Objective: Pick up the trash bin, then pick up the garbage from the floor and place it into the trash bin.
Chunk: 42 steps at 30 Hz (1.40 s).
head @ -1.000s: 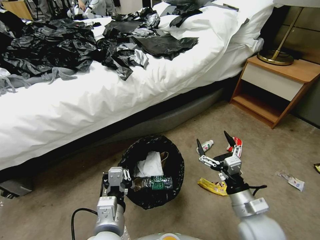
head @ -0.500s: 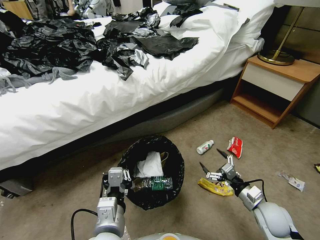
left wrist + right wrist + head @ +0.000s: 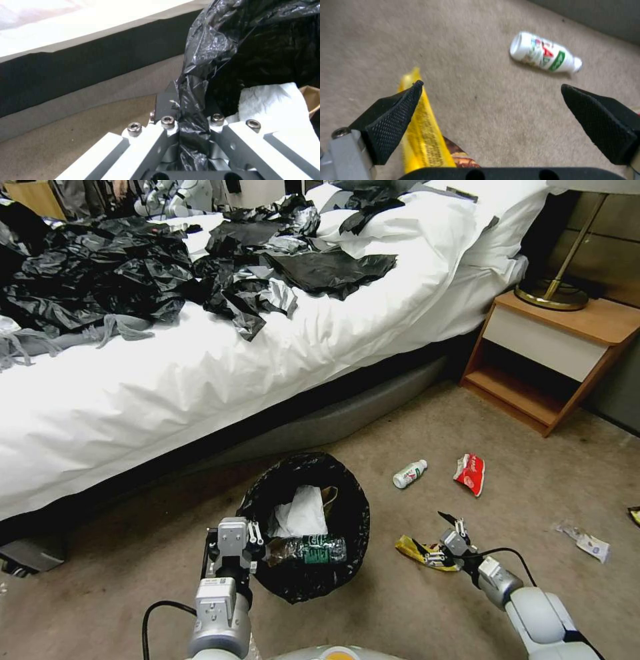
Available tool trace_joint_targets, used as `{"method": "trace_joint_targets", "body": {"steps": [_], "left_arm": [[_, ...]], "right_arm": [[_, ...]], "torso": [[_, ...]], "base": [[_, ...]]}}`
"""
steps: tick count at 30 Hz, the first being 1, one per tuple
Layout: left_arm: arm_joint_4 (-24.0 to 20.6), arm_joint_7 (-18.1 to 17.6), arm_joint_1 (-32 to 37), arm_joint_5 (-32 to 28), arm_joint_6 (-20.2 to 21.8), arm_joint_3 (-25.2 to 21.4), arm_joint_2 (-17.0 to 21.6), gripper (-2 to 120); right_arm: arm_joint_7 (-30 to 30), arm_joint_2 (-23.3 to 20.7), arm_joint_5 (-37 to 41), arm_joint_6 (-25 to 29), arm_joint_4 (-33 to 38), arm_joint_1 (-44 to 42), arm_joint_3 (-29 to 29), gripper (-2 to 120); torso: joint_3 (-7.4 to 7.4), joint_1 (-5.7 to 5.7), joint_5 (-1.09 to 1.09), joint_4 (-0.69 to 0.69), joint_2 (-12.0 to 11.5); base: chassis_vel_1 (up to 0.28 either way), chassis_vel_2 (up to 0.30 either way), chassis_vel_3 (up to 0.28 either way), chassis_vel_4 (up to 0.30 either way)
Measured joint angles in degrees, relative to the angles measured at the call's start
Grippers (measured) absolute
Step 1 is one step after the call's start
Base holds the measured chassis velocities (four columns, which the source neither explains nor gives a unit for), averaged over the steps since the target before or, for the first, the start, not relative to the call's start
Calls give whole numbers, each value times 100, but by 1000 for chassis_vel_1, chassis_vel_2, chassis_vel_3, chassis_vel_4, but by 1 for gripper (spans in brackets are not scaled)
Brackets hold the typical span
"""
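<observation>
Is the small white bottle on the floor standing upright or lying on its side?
Lying on its side. The small white bottle rests lengthwise on the carpet, beyond the open right gripper.
</observation>
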Motion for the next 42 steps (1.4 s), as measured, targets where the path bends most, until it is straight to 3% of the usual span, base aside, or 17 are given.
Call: {"method": "trace_joint_targets", "body": {"steps": [16,26,37,42], "left_arm": [[-59,-6,76,56,-6,-3,9,1],[-64,-13,78,67,3,-19,5,1],[-49,-17,38,65,4,-1,5,1],[-27,-20,23,60,4,12,9,1]], "right_arm": [[4,70,-117,186,-1339,721,-51,100],[-4,207,-105,233,-1440,658,-118,99],[58,322,26,211,-1302,420,-149,65],[133,368,37,197,-1242,255,-150,43]], "torso": [[0,0,-1,0,0],[0,0,-1,-1,0],[0,0,-1,-1,0],[0,0,-1,-1,0]], "base": [[0,0,0,0],[0,0,0,0],[0,0,0,0],[0,0,0,0]]}}
